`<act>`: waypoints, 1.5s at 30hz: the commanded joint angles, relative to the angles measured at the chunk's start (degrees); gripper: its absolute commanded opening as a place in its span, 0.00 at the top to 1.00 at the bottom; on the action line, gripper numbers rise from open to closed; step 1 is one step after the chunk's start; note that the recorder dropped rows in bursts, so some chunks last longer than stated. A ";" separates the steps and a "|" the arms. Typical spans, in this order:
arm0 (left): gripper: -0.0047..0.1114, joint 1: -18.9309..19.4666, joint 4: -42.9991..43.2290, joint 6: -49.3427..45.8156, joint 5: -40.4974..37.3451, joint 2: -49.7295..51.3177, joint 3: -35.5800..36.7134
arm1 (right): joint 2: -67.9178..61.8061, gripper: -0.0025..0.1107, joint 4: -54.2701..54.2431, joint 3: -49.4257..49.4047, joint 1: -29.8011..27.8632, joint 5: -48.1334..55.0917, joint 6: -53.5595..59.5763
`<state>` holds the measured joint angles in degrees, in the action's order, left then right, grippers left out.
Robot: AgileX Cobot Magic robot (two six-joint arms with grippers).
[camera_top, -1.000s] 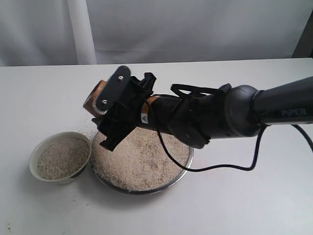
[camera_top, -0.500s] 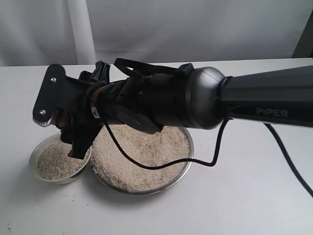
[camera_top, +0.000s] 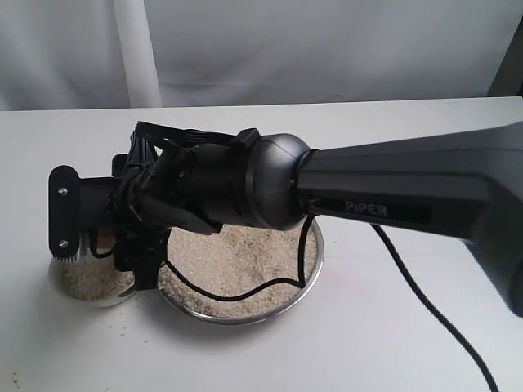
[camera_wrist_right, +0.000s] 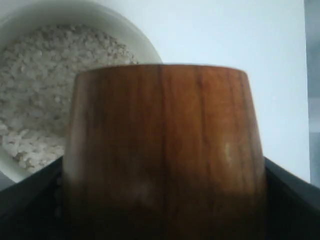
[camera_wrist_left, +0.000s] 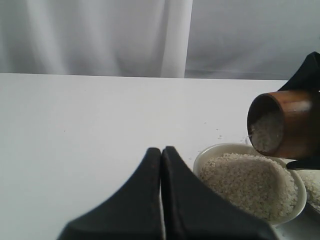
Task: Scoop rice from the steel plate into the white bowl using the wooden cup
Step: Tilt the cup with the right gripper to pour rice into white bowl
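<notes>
The wooden cup [camera_wrist_left: 286, 125] lies tipped on its side just above the white bowl [camera_wrist_left: 220, 148], mouth outward, with rice [camera_wrist_left: 265, 131] inside it. My right gripper [camera_top: 102, 238] is shut on the cup [camera_wrist_right: 162, 150], one finger on each side. The bowl [camera_top: 114, 297] holds a heap of rice [camera_wrist_left: 245, 180] and stands at the left of the steel plate [camera_top: 315, 260], which is full of rice [camera_top: 245, 261]. The right arm hides most of the bowl and part of the plate in the exterior view. My left gripper [camera_wrist_left: 161, 150] is shut and holds nothing, well above the table.
A black cable [camera_top: 245, 292] loops from the right arm over the plate. A few stray grains [camera_top: 122, 331] lie on the white table [camera_top: 392, 343] near the bowl. A pale curtain [camera_top: 245, 49] hangs behind the table's far edge.
The right arm has swung left from over the plate to over the bowl, carrying the cup, and the cup has come down close to the bowl's rim.
</notes>
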<state>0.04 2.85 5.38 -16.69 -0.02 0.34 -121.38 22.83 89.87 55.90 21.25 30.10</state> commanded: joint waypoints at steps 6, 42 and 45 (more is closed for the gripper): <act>0.96 -0.30 -0.33 0.14 0.39 0.02 -0.34 | 0.33 0.98 1.40 0.90 0.21 -0.89 5.24; 0.96 -0.30 -0.33 0.14 0.39 0.02 -0.34 | -4.15 0.98 14.30 7.56 1.45 5.57 13.01; 0.96 -0.30 -0.33 0.14 0.39 0.02 -0.34 | -4.15 0.98 15.83 7.56 1.71 5.57 13.01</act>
<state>0.04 2.85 5.38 -16.69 -0.02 0.34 -125.89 36.92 96.98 57.27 27.83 42.65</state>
